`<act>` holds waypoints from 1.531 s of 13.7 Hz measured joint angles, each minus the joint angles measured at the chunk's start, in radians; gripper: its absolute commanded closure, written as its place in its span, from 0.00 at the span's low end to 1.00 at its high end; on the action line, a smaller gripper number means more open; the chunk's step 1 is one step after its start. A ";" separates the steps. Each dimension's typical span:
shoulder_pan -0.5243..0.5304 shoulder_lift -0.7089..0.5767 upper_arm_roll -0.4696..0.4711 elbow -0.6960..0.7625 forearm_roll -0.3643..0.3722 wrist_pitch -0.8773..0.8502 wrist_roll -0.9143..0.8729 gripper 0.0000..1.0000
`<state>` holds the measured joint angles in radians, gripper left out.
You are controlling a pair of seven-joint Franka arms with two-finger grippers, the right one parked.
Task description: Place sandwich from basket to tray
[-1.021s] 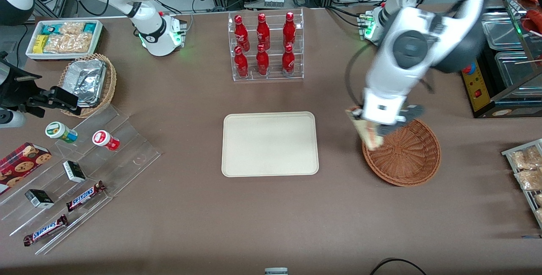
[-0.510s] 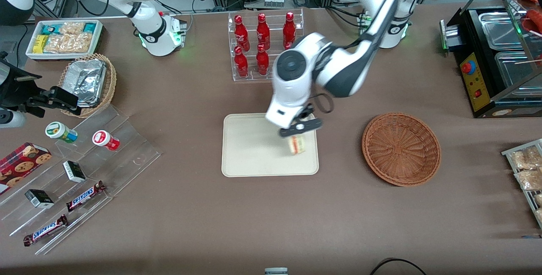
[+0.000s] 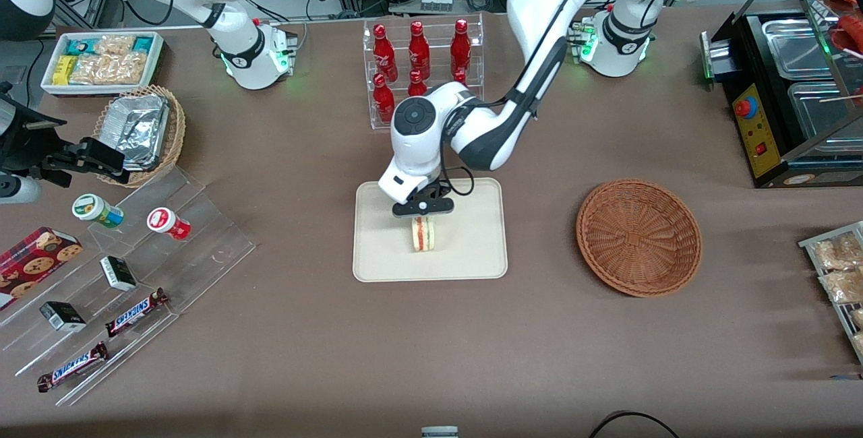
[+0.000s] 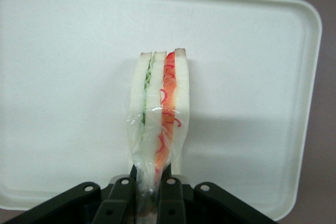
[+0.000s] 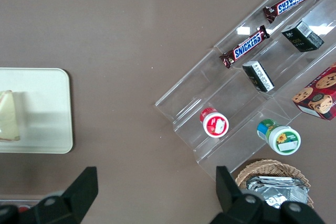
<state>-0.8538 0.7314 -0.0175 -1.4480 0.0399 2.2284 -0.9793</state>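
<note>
The jaws of the left gripper (image 3: pixel 423 217) are closed on the sandwich (image 3: pixel 423 234), pinching its wrapped narrow end, the cut edge pointing away over the middle of the tray (image 3: pixel 377 256). The basket (image 3: pixel 638 236) lies well apart. Two candy bars (image 5: pixel 290 2) read SNICKERS. Whether the sandwich touches the tray is unclear.

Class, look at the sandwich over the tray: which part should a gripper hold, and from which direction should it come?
The sandwich is a thin wedge standing on edge over the tray. Pinch across its two flat bread faces near the top edge, coming from above, as the gripper does now; the narrow thickness fits between the fingers.
</note>
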 measured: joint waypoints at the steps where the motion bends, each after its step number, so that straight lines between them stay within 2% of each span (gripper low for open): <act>1: -0.003 0.012 0.000 0.000 0.003 0.007 0.000 0.94; 2: -0.003 0.021 0.002 0.000 0.004 0.017 0.001 0.67; 3: -0.003 0.026 0.004 0.001 0.005 0.020 0.002 0.20; 4: -0.003 0.027 0.006 0.001 0.005 0.020 0.003 0.01; 8: -0.001 0.013 0.015 0.040 0.005 -0.037 0.002 0.01; 12: 0.046 -0.161 0.029 0.083 0.004 -0.287 -0.035 0.01; 17: 0.226 -0.414 0.036 0.077 0.005 -0.596 -0.037 0.01; 21: 0.416 -0.561 0.040 0.048 0.005 -0.757 0.210 0.01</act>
<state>-0.4383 0.1704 0.0220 -1.4002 0.0445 1.4716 -0.7694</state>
